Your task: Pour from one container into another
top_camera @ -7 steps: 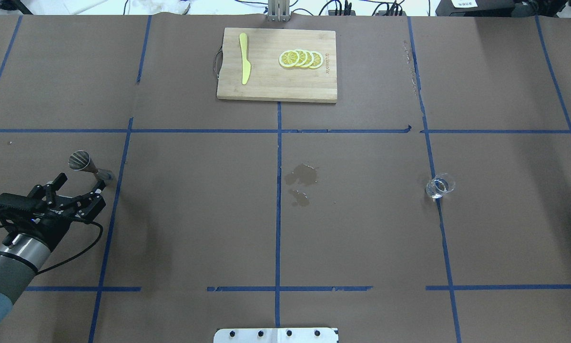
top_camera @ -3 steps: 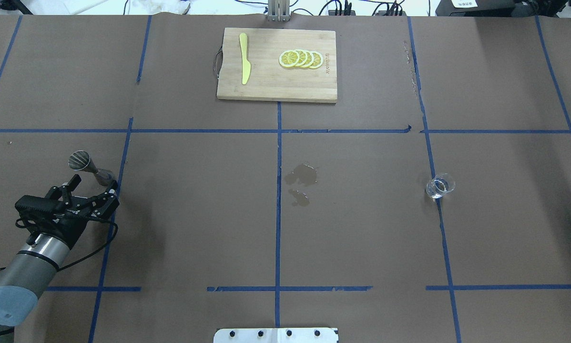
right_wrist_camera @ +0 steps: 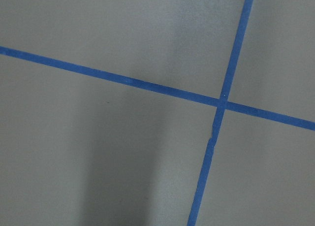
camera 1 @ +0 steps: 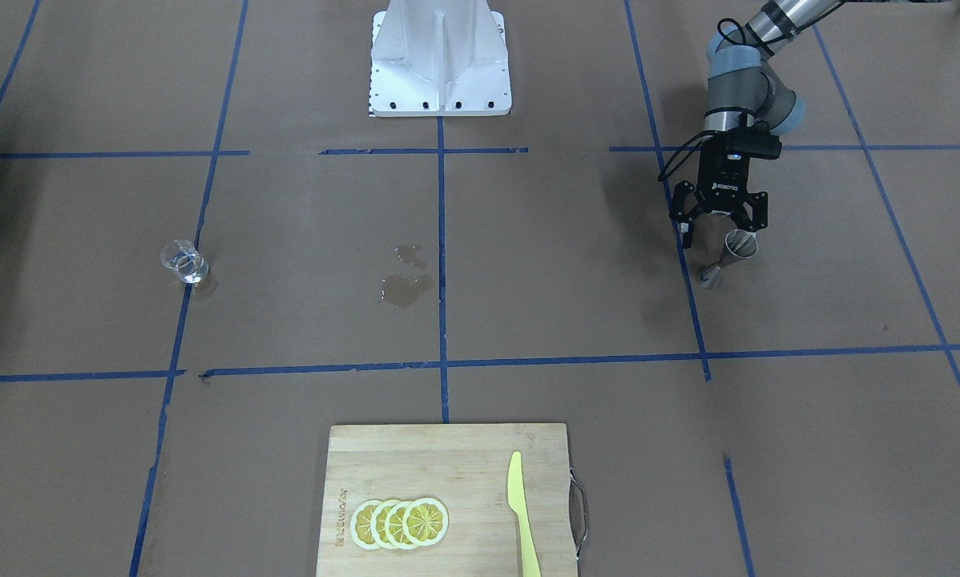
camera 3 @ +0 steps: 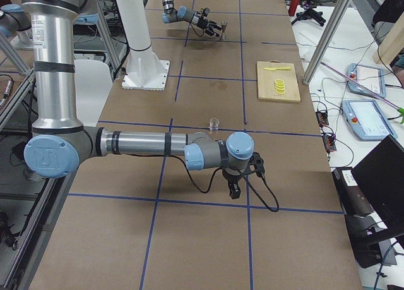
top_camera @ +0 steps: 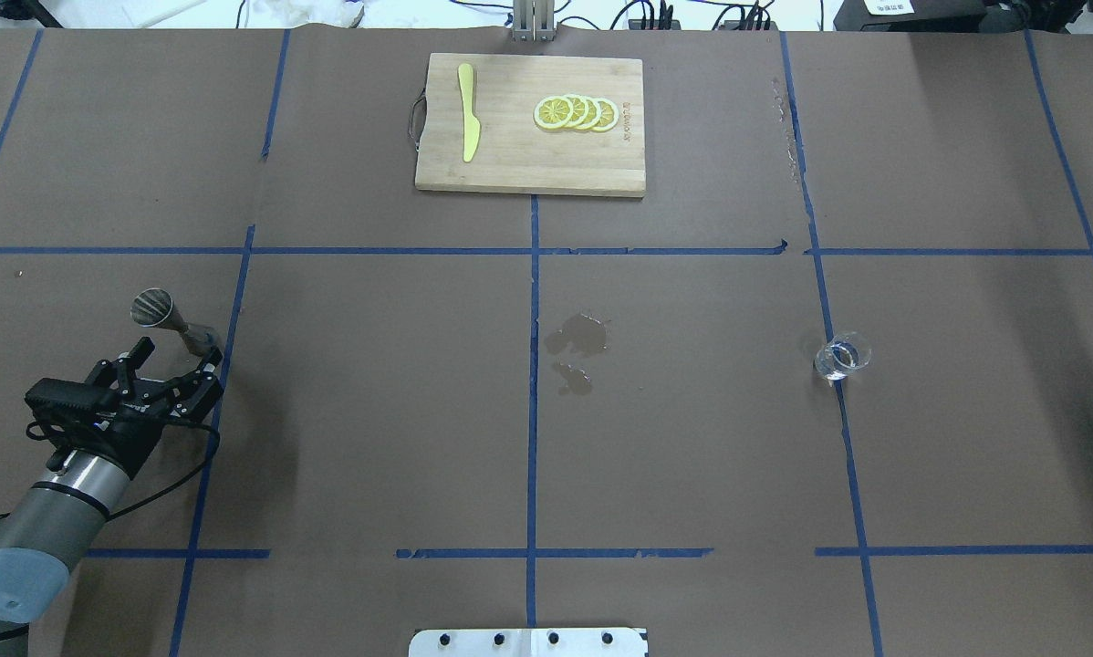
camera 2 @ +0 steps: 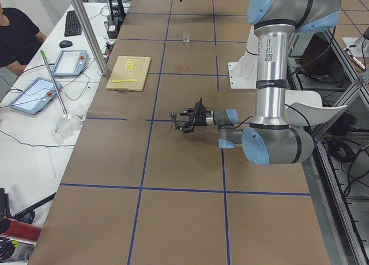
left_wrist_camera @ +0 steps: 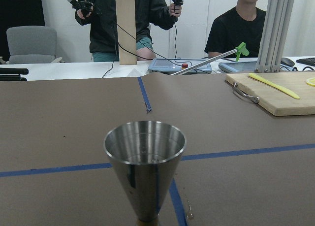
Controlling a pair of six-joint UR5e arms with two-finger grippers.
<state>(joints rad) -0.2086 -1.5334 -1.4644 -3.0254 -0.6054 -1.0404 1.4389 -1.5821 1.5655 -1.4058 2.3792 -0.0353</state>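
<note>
Overhead exterior: left fingers [top_camera: 202, 379], spread, near the steel jigger [top_camera: 174, 324]; rigid, slick, I judge, so grip its waist; right fingers [camera 3: 233, 189]: cannot tell.

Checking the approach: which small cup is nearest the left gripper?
The silver metal jigger, upright just in front of the open left gripper. The clear glass beaker stands far off, on the other side of the table.

Jigger [top_camera: 171, 322] stood alone just ahead of left gripper [top_camera: 176, 356], jaws spread, room on both sides. Open stretch ran to beaker [top_camera: 843, 356]; only flat wet stain [top_camera: 576, 338] between. Cutting board [top_camera: 510, 160] sat far back.
</note>
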